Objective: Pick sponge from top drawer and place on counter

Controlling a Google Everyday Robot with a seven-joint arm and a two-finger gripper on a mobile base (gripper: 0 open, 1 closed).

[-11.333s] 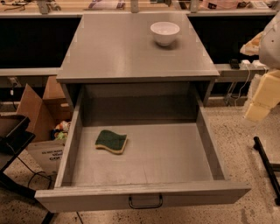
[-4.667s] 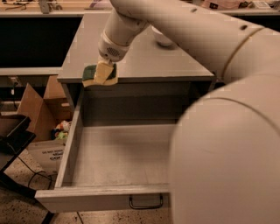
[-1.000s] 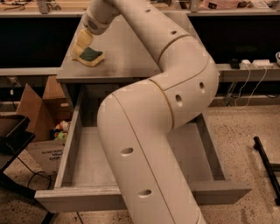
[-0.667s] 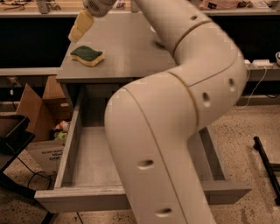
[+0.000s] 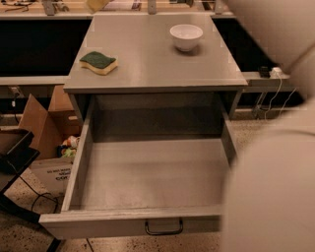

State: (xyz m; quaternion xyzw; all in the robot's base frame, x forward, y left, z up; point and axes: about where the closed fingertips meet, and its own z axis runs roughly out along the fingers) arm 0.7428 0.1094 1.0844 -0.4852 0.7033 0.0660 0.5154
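Note:
The sponge [image 5: 98, 62], green face up over yellow foam, lies flat on the grey counter [image 5: 157, 59] near its front left corner. Nothing touches it. The top drawer [image 5: 133, 222] stands pulled fully out below the counter, its inside bare, with the dark pull handle [image 5: 163, 227] on its front panel. Only a tan tip of my gripper [image 5: 97, 4] shows at the top edge, above and behind the sponge and well apart from it. My arm's pale body [image 5: 275, 187] fills the right side and hides the drawer's right front corner.
A white bowl [image 5: 186, 37] stands at the counter's back right. A cardboard box [image 5: 44, 128] and a black stand [image 5: 12, 152] sit on the floor left of the drawer. A white plug block with cables [image 5: 271, 72] lies at the right.
The sponge went from the drawer to the counter's left front and was let go. My gripper has since lifted up and away to the top edge.

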